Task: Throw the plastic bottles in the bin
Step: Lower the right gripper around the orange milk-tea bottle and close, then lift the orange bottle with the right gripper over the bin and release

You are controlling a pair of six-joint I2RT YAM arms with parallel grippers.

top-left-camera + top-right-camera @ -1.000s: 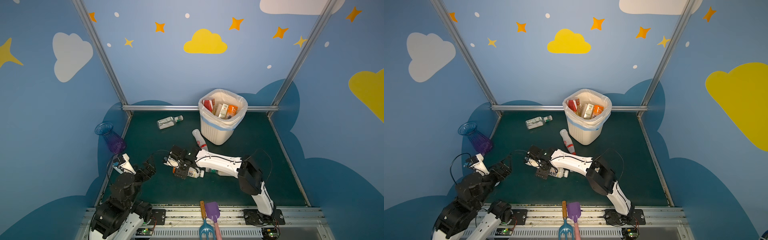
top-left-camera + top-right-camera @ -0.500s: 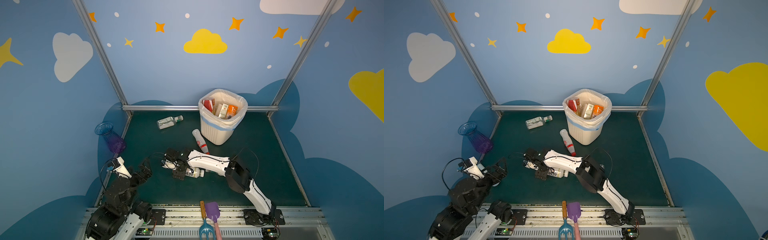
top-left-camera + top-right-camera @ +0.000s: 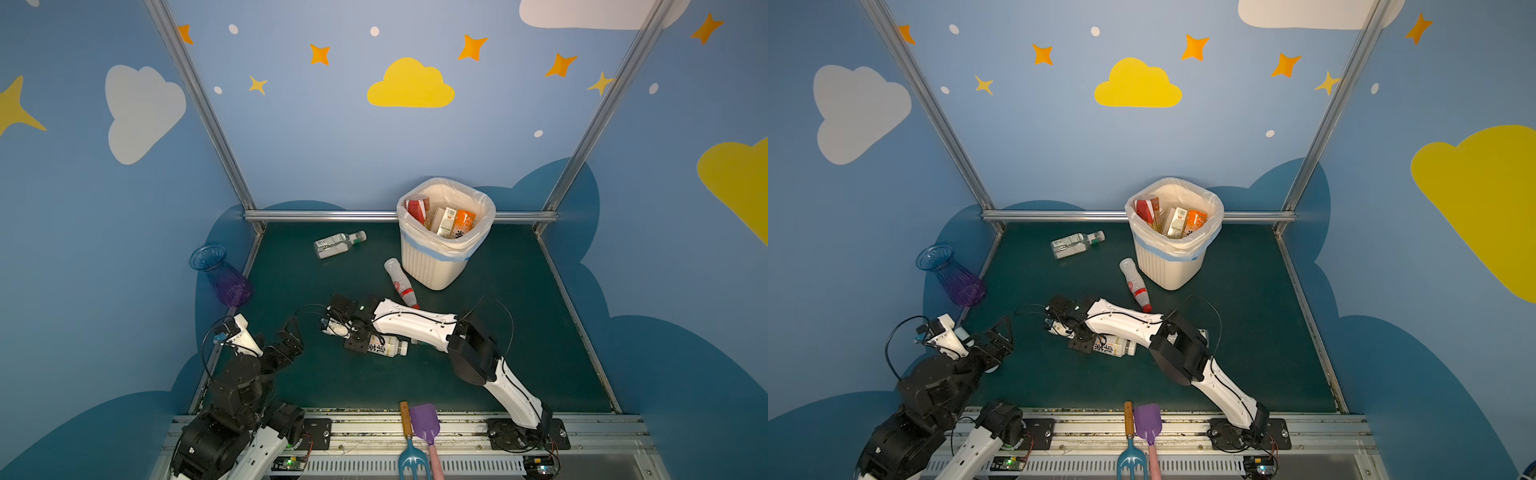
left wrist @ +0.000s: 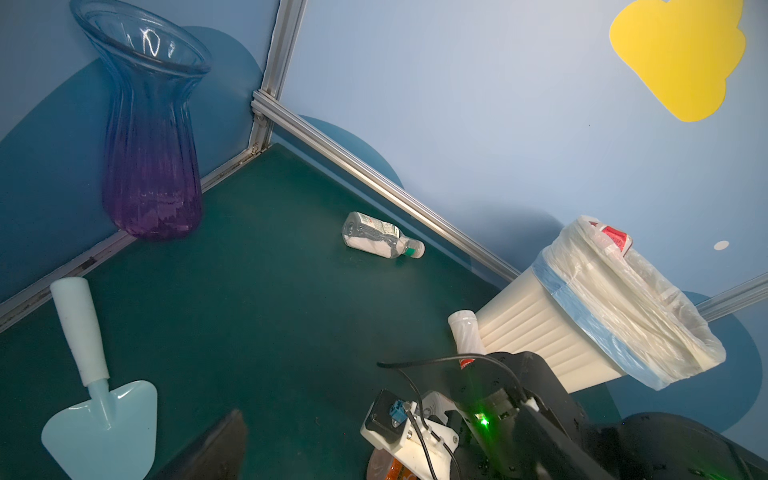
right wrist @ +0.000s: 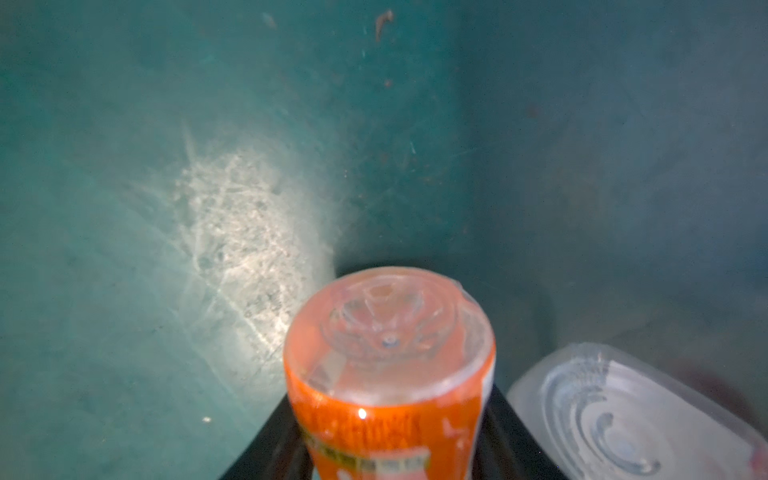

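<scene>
1. The right claw (image 5: pixel 390 449) clamped the orange-labelled bottle (image 5: pixel 388 353) low on the tabletop (image 3: pixel 540 353), well apart from the bin (image 3: pixel 432 266).
2. The left claw (image 3: pixel 291 338) stood wide apart near the vase (image 3: pixel 228 282).
3. A white bottle (image 3: pixel 384 348) lay beside the right claw; a red-labelled bottle (image 3: pixel 401 282) beside the bin.

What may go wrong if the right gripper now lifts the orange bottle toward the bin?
1. A pale bottle lies right beside the orange-labelled bottle that the right gripper straddles; the gripper may drag it along.
2. The grip may not be firm; the smooth bottle might slip when lifted.
3. The bin is already filled near its rim; a dropped bottle may bounce out.
</scene>
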